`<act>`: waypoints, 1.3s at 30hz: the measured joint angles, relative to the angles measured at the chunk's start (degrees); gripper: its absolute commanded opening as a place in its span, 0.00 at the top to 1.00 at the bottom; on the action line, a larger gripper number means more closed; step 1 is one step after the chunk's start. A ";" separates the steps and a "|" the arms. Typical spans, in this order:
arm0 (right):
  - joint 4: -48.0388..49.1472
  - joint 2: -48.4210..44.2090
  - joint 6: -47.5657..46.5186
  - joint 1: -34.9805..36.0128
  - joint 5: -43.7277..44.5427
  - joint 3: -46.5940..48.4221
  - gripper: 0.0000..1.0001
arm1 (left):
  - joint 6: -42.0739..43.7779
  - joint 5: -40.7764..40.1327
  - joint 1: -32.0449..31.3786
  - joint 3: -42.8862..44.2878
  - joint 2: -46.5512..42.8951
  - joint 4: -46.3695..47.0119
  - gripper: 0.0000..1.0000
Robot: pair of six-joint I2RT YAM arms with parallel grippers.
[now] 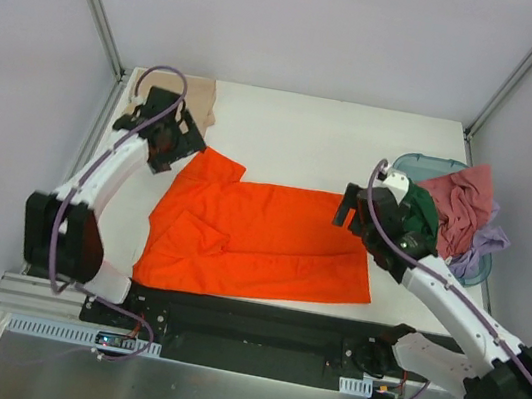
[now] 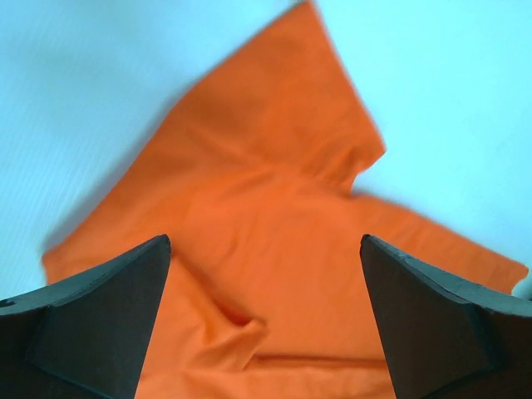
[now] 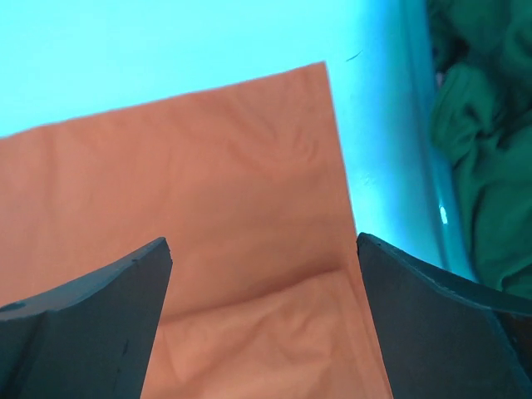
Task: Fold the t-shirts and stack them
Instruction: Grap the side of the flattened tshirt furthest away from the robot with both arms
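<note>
A: Item: orange shirt (image 1: 260, 239). Spread mid-table, rumpled at the left end. Tan shirt (image 1: 201, 98): far left corner. Other shirts (image 1: 462, 205): heaped in the tub (image 1: 404, 161).

B: Left gripper (image 2: 264, 245): wide open, empty, over the sleeve. Right gripper (image 3: 263, 245): wide open, empty, over the hem corner beside the tub.

A: Likely hazards: uneven pinches, skewed fold; too shallow a bite, dropped corner; right side snagging the tub rim.

fingers (image 2: 91, 324): dark, matt;
shirt (image 2: 266, 241): orange matt cloth, creased between the fingers;
table (image 1: 305, 145): smooth, matt white;
tub (image 1: 415, 164): glossy teal plastic
</note>
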 measured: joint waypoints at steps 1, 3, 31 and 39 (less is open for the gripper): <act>0.22 1.79 -0.59 -1.18 0.04 1.40 0.04 | 0.98 0.15 -0.02 3.17 3.67 0.26 0.10; 0.63 6.71 -1.51 -4.37 -0.83 4.68 0.04 | 3.19 1.05 -0.33 12.31 13.31 0.76 0.16; 2.43 25.16 -4.44 -12.98 -13.22 10.23 0.04 | 9.60 -12.48 -5.86 51.36 56.24 -14.99 0.59; 2.86 25.16 -6.10 -13.16 -13.62 10.14 0.04 | 8.96 -12.55 -5.86 51.65 56.83 -15.02 0.82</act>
